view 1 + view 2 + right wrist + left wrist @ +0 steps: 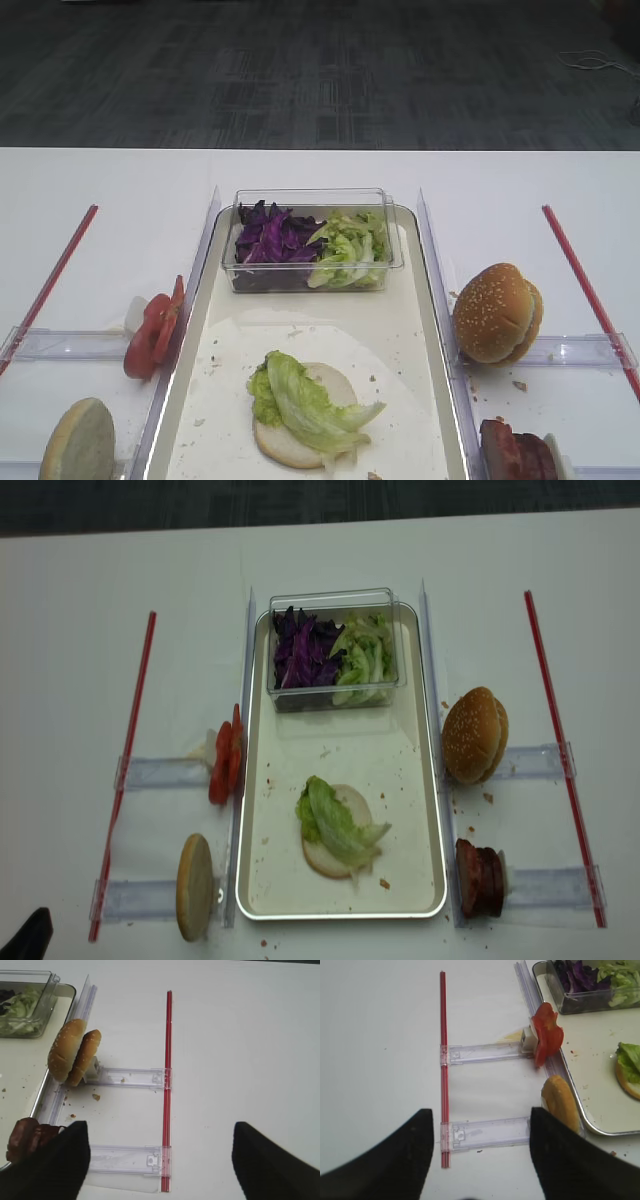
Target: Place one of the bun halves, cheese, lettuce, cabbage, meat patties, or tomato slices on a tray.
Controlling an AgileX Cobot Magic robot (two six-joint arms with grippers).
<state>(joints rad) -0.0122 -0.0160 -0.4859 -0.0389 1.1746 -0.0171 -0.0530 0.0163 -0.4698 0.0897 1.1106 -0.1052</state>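
The black right gripper (159, 1160) fills the foreground of its wrist view, jaws wide apart and empty; the left gripper (481, 1152) stands likewise apart over the white table (120, 190). On the long cream tray (410, 880) lies a flat bun half (335, 852) under a ruffled green lettuce leaf (335, 825). Sesame bun halves (474, 735) stand right, just beside the tray, and reddish-brown meat patties (478, 878) nearer.

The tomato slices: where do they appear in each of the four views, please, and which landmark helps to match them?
Exterior high: tomato slices at left, outside the tray's left rim.
Realsense: tomato slices left of the tray, mid-height.
Left wrist: tomato slices upper right, beside the tray edge.
Right wrist: not in it.
Shared landmark: the clear tub of cabbage and lettuce.
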